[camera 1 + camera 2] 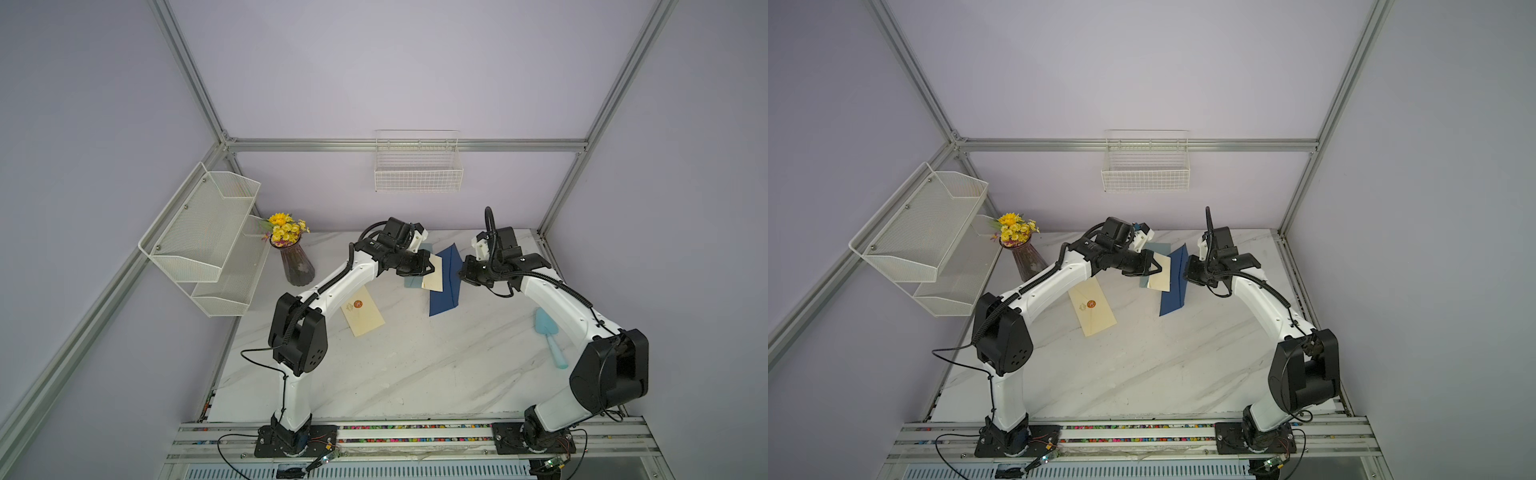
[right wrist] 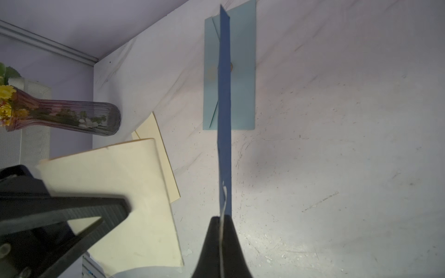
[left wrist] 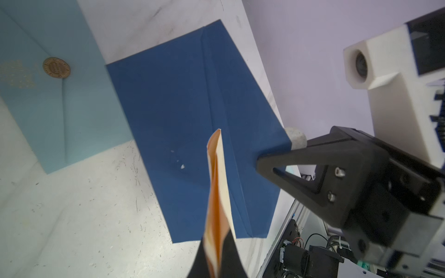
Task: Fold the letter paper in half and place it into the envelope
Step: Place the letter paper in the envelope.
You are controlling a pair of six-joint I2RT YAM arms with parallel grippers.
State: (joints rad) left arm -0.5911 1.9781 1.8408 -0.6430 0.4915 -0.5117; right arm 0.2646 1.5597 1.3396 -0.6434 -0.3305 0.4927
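Item: folded letter paper [image 1: 432,275] and dark blue envelope [image 1: 445,286], one in each of my grippers.
My left gripper [image 1: 427,266] is clenched on the cream paper. My right gripper [image 1: 462,272] grips the tilted envelope's edge, just beside the paper. A light blue envelope [image 3: 48,101] and a sealed cream envelope [image 1: 363,316] lie on the table [image 1: 415,365].
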